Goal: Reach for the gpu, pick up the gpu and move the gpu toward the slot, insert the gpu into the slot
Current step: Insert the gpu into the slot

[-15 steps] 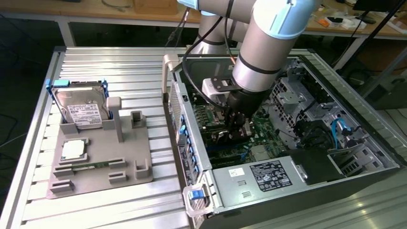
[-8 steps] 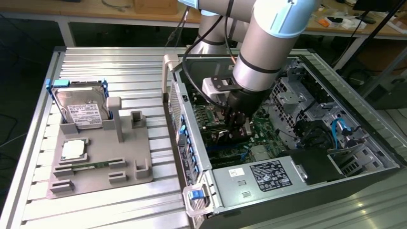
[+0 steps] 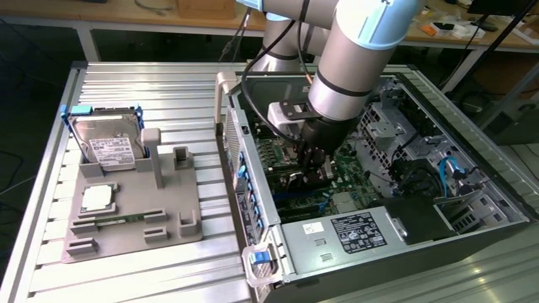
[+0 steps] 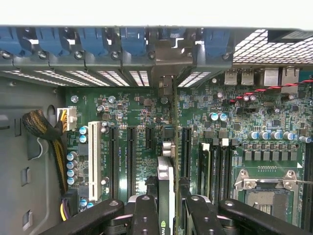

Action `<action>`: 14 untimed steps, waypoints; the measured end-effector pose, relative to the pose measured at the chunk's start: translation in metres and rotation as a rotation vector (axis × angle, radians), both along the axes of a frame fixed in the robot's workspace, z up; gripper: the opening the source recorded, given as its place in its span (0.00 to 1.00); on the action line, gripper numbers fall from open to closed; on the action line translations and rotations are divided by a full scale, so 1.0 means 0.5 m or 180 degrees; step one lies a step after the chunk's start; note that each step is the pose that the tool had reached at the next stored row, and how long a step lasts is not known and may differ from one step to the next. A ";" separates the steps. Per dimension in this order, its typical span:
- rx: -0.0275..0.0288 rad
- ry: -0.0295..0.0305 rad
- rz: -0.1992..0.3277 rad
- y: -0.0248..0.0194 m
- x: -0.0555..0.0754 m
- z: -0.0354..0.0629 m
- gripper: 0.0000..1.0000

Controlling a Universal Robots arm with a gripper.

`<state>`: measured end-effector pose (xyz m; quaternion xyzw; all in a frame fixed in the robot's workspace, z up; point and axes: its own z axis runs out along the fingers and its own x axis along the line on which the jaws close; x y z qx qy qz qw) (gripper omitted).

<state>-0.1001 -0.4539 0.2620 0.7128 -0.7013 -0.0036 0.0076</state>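
Black gripper fingers (image 4: 145, 215) sit closest to the wrist camera, 2 of them clenched on the gpu (image 4: 165, 191), 1 on each face, with the gripper (image 4: 169, 203) centred over the card. The gpu stands on edge, at a right angle to the green motherboard (image 4: 146, 112), so only its thin edge and part of its silver-and-black shroud show. Its long axis runs from the fingers straight toward the case's rear wall, and its silver end bracket (image 4: 166, 84) points at the vented slot covers under the row of blue latches (image 4: 132, 41). The card lies parallel to the black expansion slots (image 4: 131, 156), between 2 of them, with 1 white slot (image 4: 93, 156) farther off. Whether its lower edge is seated I cannot tell. An empty CPU socket (image 4: 266, 188) lies on the card's other side, and a yellow-and-black cable bundle (image 4: 49, 132) hangs by the side wall. In the exterior view the gripper (image 3: 316, 165) reaches down inside the open computer case (image 3: 459, 120), which also holds a labelled power supply (image 3: 354, 230) and a blue cable (image 3: 446, 167). To the exterior view's left of the case, on the slatted aluminium table (image 3: 168, 82), a grey fixture tray (image 3: 173, 218) holds a hard drive (image 3: 108, 146) leaning upright in a blue-edged cradle and a narrow green memory stick (image 3: 126, 219) standing on its long edge.
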 end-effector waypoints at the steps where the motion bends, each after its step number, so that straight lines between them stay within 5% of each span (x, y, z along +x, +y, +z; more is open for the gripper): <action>1: 0.0000 0.0000 0.0000 0.0000 0.000 0.000 0.27; 14: 0.0000 0.0000 -0.0040 -0.0002 0.000 0.000 0.27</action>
